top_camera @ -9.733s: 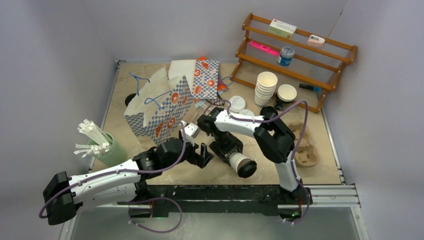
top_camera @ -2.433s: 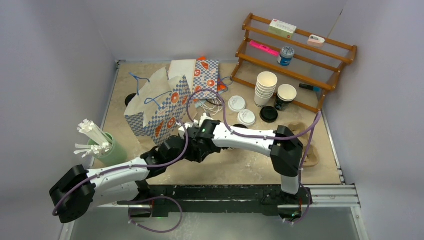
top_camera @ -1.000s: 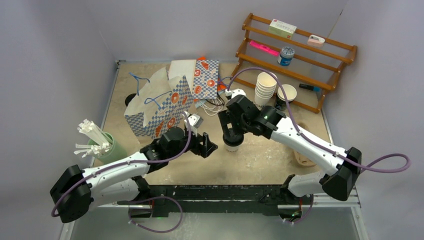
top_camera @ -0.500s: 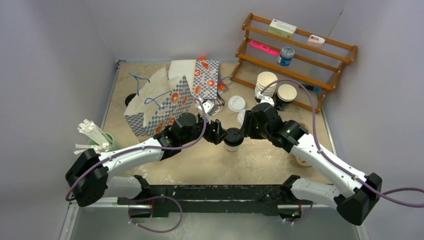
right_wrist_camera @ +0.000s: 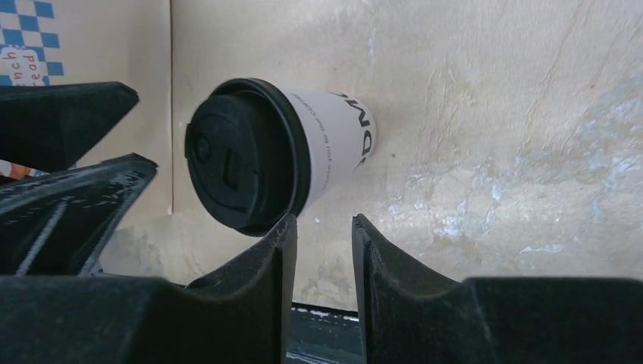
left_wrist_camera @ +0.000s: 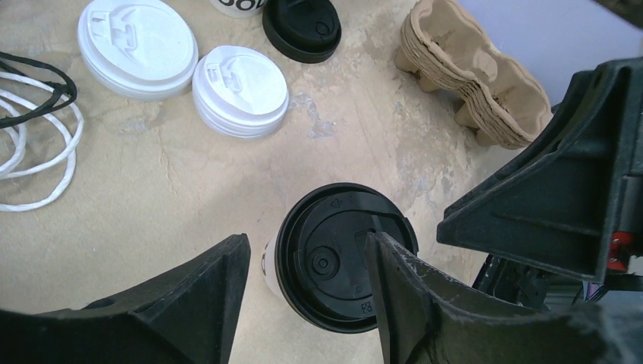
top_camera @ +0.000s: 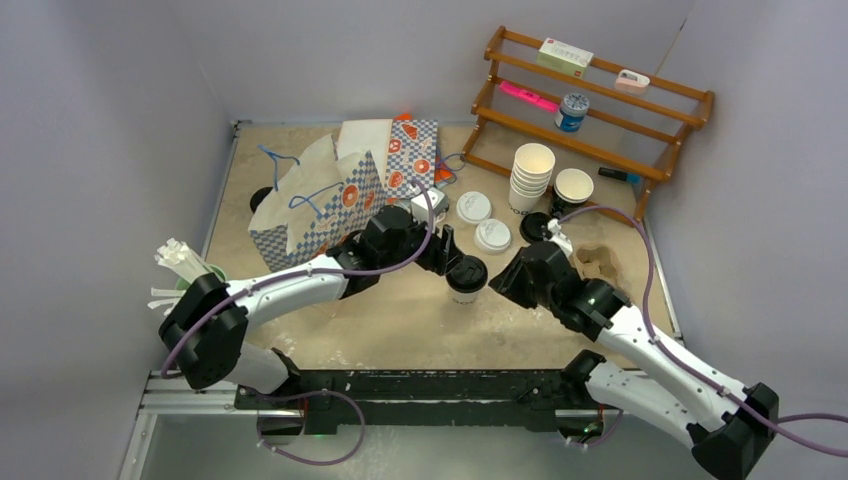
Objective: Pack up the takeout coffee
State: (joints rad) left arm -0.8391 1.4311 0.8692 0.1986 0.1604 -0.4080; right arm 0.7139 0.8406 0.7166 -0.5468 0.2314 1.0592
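One takeout coffee (top_camera: 466, 275), a pale paper cup with a black sip lid, stands upright on the table near the middle. My left gripper (top_camera: 449, 257) reaches it from the upper left. In the left wrist view the gripper (left_wrist_camera: 307, 239) is open, its fingers (left_wrist_camera: 216, 292) straddling the lid (left_wrist_camera: 334, 262). One finger stands clear of the cup wall and the other overlaps the lid's rim. My right gripper (top_camera: 507, 279) sits just right of the cup. In the right wrist view the gripper (right_wrist_camera: 324, 220) holds a narrow gap with nothing in it, and the cup (right_wrist_camera: 265, 152) lies beyond its left finger.
A blue checkered paper bag (top_camera: 315, 215) stands left of the cup, another (top_camera: 410, 155) behind it. Two white lids (top_camera: 482, 220), a loose black lid (top_camera: 537, 228), a stack of white cups (top_camera: 531, 172) and a wooden rack (top_camera: 600, 100) sit at the back right. A cardboard cup carrier (top_camera: 598, 262) lies right.
The right gripper has let go of the cup and drawn back to the right, its jaws narrowing. The left gripper has moved right until its fingers straddle the lid.
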